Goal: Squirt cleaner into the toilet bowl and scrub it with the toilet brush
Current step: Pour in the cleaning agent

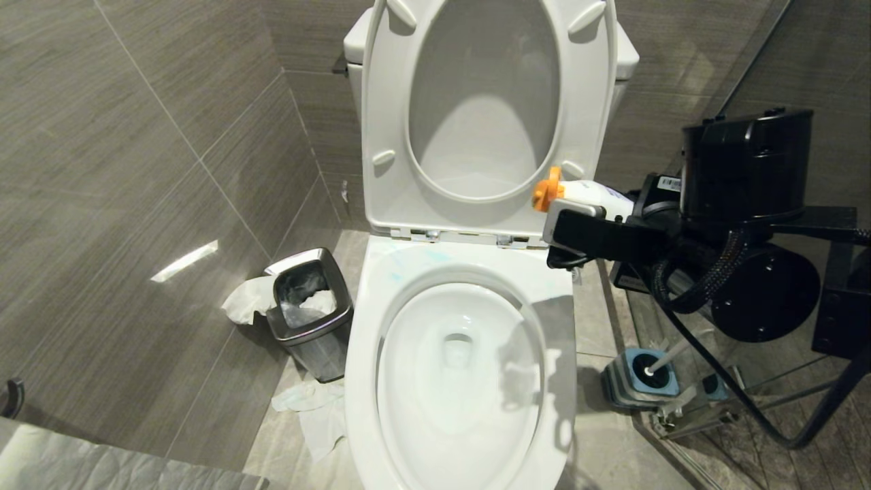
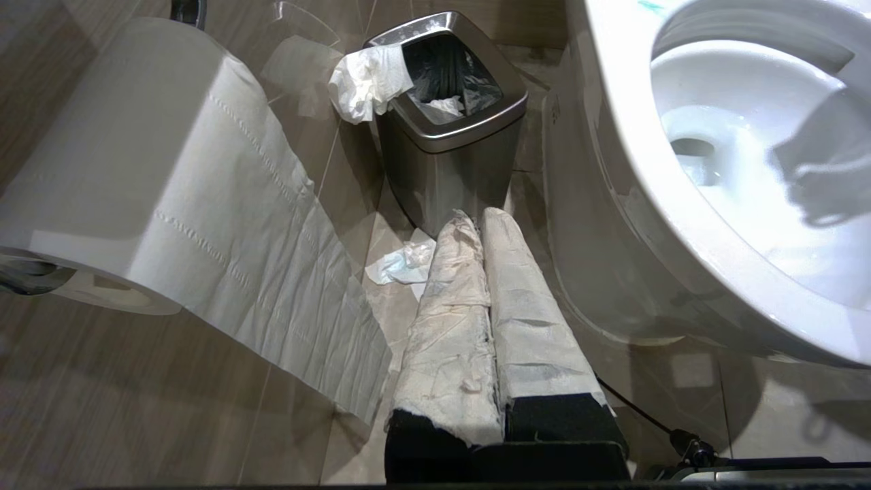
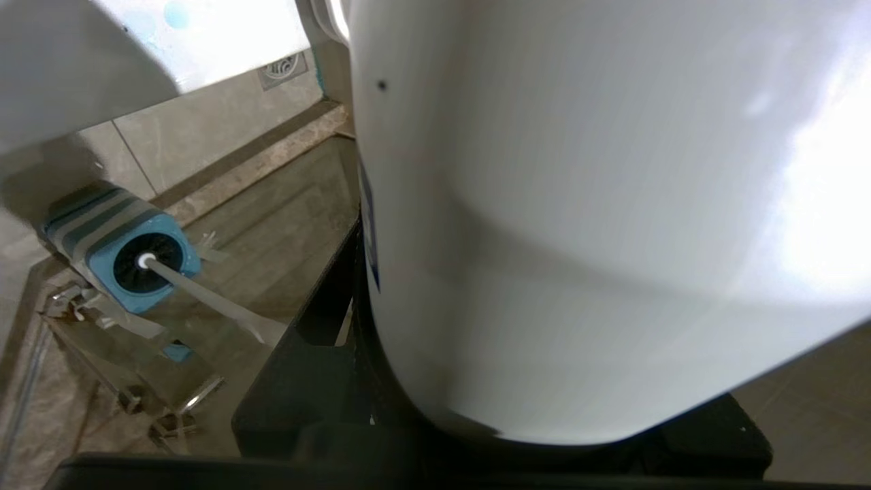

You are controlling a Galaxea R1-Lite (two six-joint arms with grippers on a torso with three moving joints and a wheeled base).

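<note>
The white toilet bowl point(image 1: 364, 340) stands with its seat and lid point(image 1: 388, 102) raised. Pale teal streaks of cleaner point(image 1: 408, 262) mark the back of its rim. My right gripper point(image 1: 578, 214) hangs beside the bowl's back right corner, shut on a white bottle point(image 1: 602, 197) with an orange cap point(image 1: 548, 188). That bottle point(image 3: 578, 204) fills the right wrist view. The toilet brush point(image 1: 670, 356) stands in its blue holder point(image 1: 629, 389) on the floor to the right, its handle point(image 3: 197, 289) leaning. My left gripper point(image 2: 476, 221), fingers wrapped in white paper, is shut and empty, low beside the bowl point(image 2: 626, 156).
A small steel bin point(image 1: 309, 313) with tissue hanging over its rim stands left of the toilet, and crumpled paper point(image 1: 316, 415) lies on the floor. A toilet paper roll point(image 2: 156, 177) hangs near the left gripper. Tiled walls close in on the left and behind.
</note>
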